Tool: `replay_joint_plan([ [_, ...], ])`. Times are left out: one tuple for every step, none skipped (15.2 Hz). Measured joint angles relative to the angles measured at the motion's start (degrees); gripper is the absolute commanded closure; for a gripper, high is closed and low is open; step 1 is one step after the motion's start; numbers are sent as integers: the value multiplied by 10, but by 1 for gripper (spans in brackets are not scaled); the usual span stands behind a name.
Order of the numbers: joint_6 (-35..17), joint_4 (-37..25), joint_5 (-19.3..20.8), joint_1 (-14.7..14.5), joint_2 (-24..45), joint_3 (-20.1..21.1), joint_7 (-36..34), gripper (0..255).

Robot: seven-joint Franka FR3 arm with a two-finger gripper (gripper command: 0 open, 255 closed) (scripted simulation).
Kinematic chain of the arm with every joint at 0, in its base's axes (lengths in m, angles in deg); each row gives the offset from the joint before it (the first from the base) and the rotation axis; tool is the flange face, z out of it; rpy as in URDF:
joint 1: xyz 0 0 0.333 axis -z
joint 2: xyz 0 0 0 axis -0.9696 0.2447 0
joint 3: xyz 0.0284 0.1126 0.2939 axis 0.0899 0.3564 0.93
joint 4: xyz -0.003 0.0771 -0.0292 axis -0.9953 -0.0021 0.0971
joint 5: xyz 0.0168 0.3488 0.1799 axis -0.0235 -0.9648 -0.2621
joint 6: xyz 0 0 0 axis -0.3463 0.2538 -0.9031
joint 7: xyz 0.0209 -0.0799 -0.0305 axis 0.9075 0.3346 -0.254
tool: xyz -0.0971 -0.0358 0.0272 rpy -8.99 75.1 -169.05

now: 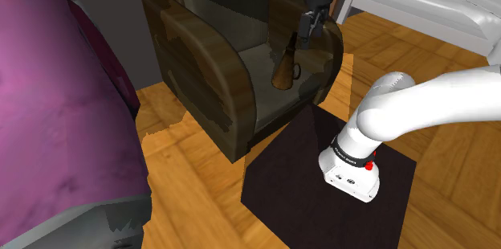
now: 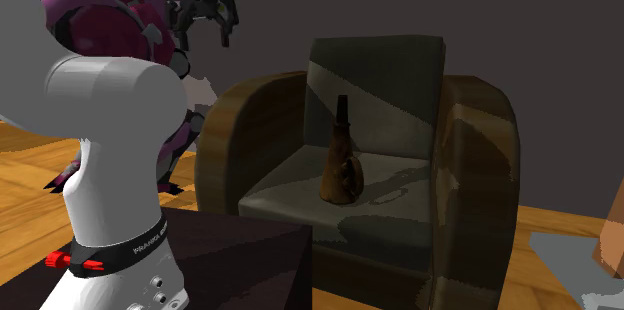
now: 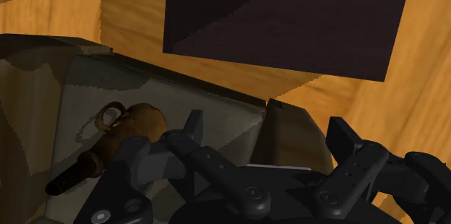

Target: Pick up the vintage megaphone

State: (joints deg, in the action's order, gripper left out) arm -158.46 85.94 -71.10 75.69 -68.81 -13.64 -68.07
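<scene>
**A:** Where is the megaphone (image 1: 287, 67)?

**B:** On the seat of the armchair (image 1: 201, 71), in the upper middle of the shoulder view. It is brown and stands upright, bell down and narrow end up, with a loop handle on its side.

**A:** And in the second exterior view?

**B:** It is in the middle of the frame, in the same pose on the seat cushion.

**A:** The gripper (image 1: 308, 40)?

**B:** In the shoulder view it hangs near the top edge, just right of the megaphone and higher, over the armchair's armrest. In the second exterior view it sits at the upper left, well apart from the megaphone.

**A:** Is it holding anything?

**B:** No. In the wrist view the fingers (image 3: 191, 125) stand wide apart with nothing between them. The megaphone is outside the gap, beyond one finger.

**A:** What else?

**B:** The dark stand (image 1: 289, 195) is at the lower right of the shoulder view, on a wooden floor (image 1: 193, 177). The white arm (image 1: 417, 107) rises from it.
</scene>
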Motion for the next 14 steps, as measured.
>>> replay_joint_plan([
  [0,0,0,0,0,0,0,0],
  [-6,2,5,2,5,-6,6,0],
  [-15,3,12,5,13,-13,14,0],
  [-24,0,19,8,27,-21,23,0],
  [-38,3,26,11,40,-29,32,0],
  [-51,0,33,14,57,-38,41,0],
  [-59,0,39,16,66,-45,50,0],
  [-73,-2,46,19,84,-53,58,0],
  [-85,-10,55,24,103,-66,72,0],
  [-100,-11,64,28,121,-77,84,0],
  [-111,-15,69,31,137,-84,92,0],
  [-123,-24,73,32,159,-92,101,0],
  [-134,-30,78,35,177,-100,111,0],
  [-145,-40,82,38,198,-108,120,0],
])
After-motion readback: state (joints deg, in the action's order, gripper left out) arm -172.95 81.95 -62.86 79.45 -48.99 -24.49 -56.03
